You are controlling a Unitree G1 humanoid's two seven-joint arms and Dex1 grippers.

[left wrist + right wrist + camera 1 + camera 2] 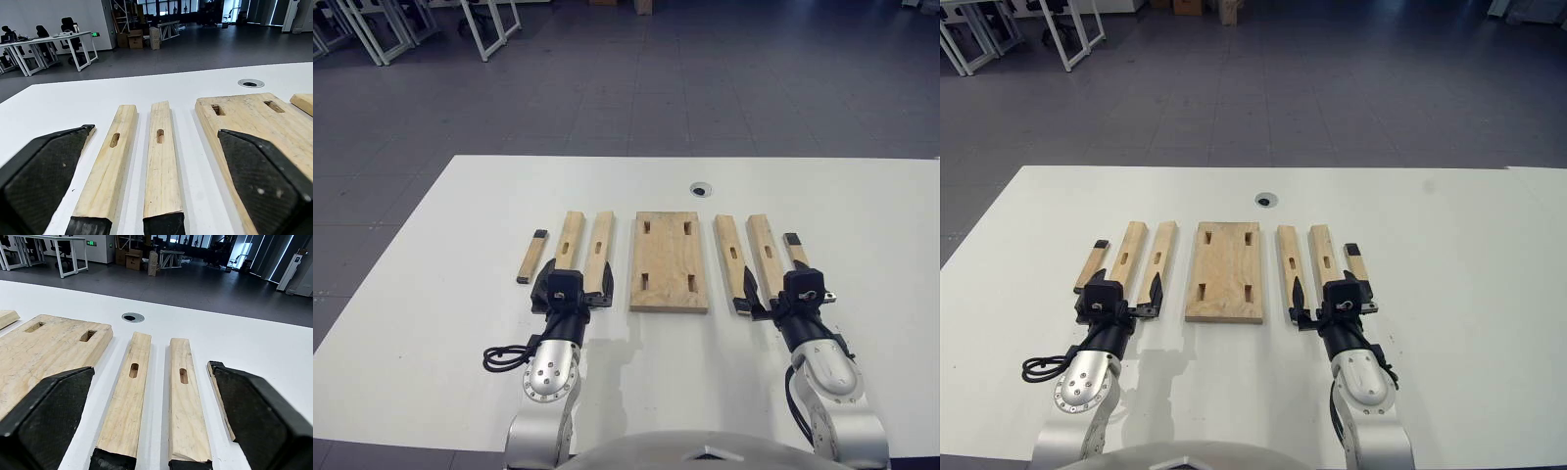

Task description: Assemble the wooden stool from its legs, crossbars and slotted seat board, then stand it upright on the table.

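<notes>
Status: nothing is joined yet and all parts lie flat on the worktop (440, 294). I judge the step in hand to be the first pick.

Left tool (576, 282): wide open, holding nothing, low at the near ends of the two left legs. Its pads (44, 181) straddle both.
Right tool (785, 290): also wide open and empty, at the near ends of the two right legs.

Notes for the pick:
- The legs of each pair lie just beside each other, so centre on one leg before closing or the neighbour gets pinched too.
- Grip away from the slot so the crossbar can enter.
- Lift level, as the seat (669, 260) lies near the inner legs.

Count:
- Seat: 1, mid-worktop, four slots.
- Legs: 4, one slot each, with dark near ends: outer-left leg (569, 243), inner-left leg (600, 251), inner-right leg (730, 255), outer-right leg (764, 251).
- Crossbars: 2, short, outermost: left crossbar (530, 257), right crossbar (794, 250).
- Grommet hole (702, 187): 1, beyond the seat.
</notes>
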